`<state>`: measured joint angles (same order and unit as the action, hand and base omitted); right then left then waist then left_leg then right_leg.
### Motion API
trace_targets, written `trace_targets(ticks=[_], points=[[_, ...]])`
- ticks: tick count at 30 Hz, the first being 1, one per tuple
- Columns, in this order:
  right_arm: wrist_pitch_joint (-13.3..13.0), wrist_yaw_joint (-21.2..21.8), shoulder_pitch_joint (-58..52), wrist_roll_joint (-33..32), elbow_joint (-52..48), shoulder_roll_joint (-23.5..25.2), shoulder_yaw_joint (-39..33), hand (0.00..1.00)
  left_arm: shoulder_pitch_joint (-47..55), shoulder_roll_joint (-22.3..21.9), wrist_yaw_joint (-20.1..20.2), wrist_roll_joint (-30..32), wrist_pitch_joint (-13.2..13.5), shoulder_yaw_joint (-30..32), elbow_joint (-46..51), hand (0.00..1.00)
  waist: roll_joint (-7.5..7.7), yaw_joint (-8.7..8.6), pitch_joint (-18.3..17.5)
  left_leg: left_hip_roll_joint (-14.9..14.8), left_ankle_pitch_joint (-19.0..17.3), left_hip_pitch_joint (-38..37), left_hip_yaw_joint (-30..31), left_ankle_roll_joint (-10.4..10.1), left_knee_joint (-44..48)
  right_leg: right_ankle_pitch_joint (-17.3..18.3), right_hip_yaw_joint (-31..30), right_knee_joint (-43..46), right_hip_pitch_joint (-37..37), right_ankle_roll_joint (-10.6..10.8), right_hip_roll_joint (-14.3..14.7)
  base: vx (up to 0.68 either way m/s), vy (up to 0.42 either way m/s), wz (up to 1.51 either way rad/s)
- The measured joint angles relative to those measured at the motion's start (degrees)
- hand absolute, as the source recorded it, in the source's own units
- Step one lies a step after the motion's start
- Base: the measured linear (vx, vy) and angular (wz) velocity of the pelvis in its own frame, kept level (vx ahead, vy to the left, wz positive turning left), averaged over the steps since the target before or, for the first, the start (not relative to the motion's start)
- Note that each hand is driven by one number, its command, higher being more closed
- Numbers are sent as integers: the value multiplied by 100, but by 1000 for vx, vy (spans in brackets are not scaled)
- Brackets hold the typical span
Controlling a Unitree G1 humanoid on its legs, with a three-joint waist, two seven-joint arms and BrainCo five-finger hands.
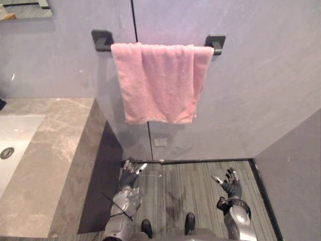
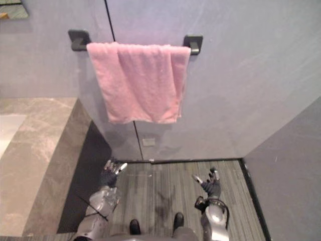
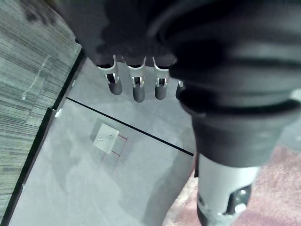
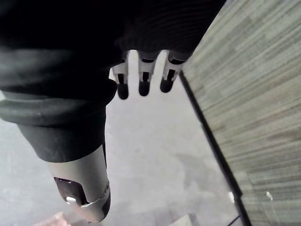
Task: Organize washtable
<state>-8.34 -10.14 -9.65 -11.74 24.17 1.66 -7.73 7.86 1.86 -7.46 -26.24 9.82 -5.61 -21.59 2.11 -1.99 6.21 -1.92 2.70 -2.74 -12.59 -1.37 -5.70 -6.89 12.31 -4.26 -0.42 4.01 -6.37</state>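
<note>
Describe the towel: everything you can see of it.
The towel is pink, soft and terry-like. It is draped over a rail between two dark brackets and spans nearly the whole gap. It is folded in overlapping layers, and its lower edge is slightly uneven. It hangs flat against the grey wall, well above the floor and to the right of the counter. Nothing else touches it. The left hand and right hand are open, far below it.

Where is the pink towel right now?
In the left eye view the pink towel hangs over the dark wall rail at upper centre, to the right of the stone counter.
</note>
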Motion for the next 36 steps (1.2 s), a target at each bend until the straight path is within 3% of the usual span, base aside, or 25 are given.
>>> trace_targets(ticks=[2,6,10,15,20,25,36], points=[[9,-105,-9,0,-91,60,-158,0,11,-83,-34,47,-9,146,46,0,-8,8,-59,-5,-30,-1,-8,35,-8,60,9,35,25,-2,-35,-31,16,1],[-2,-522,-46,115,-1459,70,-920,0,17,-164,-272,261,15,590,1082,0,-54,72,-108,-3,-39,-13,-36,47,-8,104,26,103,13,38,-53,0,0,0],[-136,-895,314,170,-2448,-143,-1463,0,-80,-32,-593,484,286,1048,2158,0,-69,56,-247,1,-29,-14,-36,29,-8,118,30,95,13,58,-55,27,-5,0],[-374,-967,1346,158,-2782,-689,-1313,0,-887,373,-948,755,488,1423,2831,0,-76,61,-321,9,-22,3,-7,25,-2,43,56,-8,12,28,-49,24,-8,2],[-625,-615,2881,-146,-2764,-1489,27,0,-2247,812,-1042,742,850,1135,3094,0,-81,113,-321,16,-2,23,14,55,26,25,64,-16,3,5,-53,0,0,0],[-650,-35,4081,-540,-2213,-1578,1462,0,-3092,827,-843,13,885,322,2986,0,-89,141,-318,46,7,170,41,61,32,23,62,8,-143,5,-59,15,-5,2],[-403,614,5014,-792,-1229,-2028,2782,0,-4039,1059,-342,-595,812,-720,2062,0,-103,280,-291,87,13,388,102,65,37,10,61,7,-339,-12,-76,21,-1,2]])
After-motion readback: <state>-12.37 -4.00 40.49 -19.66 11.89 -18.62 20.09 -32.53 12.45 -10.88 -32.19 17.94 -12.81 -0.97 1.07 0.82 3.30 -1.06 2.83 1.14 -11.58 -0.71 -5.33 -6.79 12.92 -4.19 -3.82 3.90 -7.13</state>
